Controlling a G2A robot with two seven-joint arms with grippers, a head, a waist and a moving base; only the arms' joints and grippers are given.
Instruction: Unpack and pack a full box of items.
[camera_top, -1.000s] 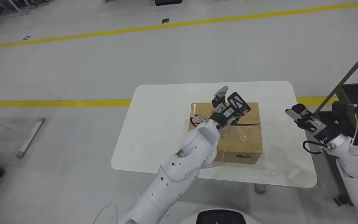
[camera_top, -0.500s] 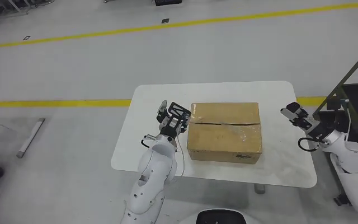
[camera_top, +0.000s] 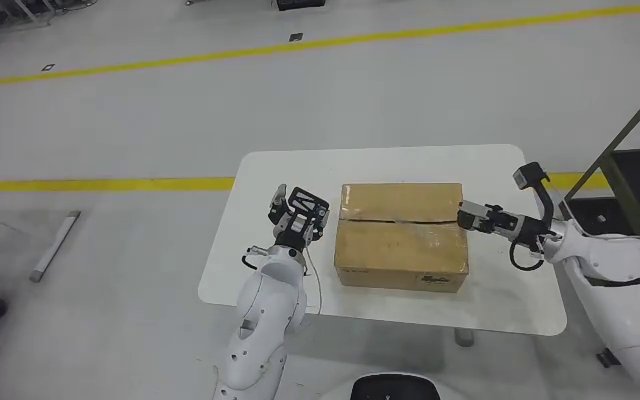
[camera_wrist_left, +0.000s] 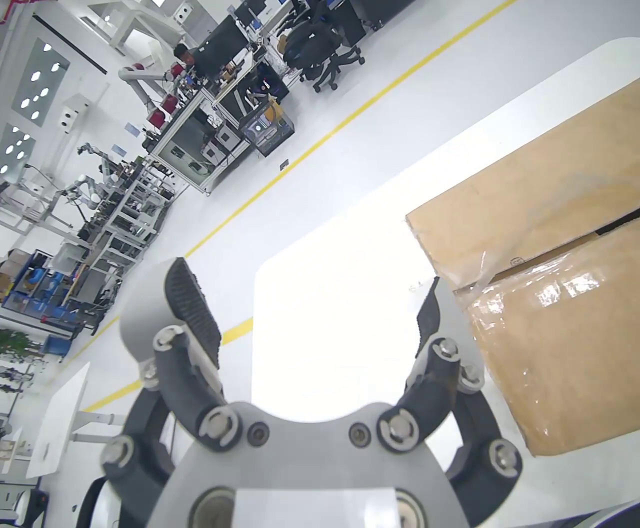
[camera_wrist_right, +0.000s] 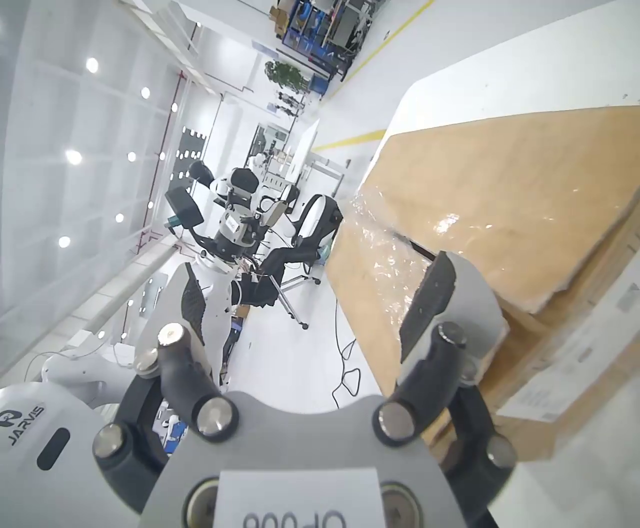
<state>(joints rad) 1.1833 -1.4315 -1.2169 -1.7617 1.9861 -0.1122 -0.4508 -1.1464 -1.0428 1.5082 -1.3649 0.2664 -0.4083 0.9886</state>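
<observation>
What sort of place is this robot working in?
Probably a robotics lab or test hall: yellow floor lines mark out a wide open floor, and behind it stand cluttered workbenches, shelving racks full of gear, and another robot arm.

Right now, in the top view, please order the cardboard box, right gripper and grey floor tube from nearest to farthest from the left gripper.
From the left gripper:
1. cardboard box, just to its right on the table.
2. right gripper, at the box's far right end.
3. grey tube, on the floor, left of the table.
</observation>
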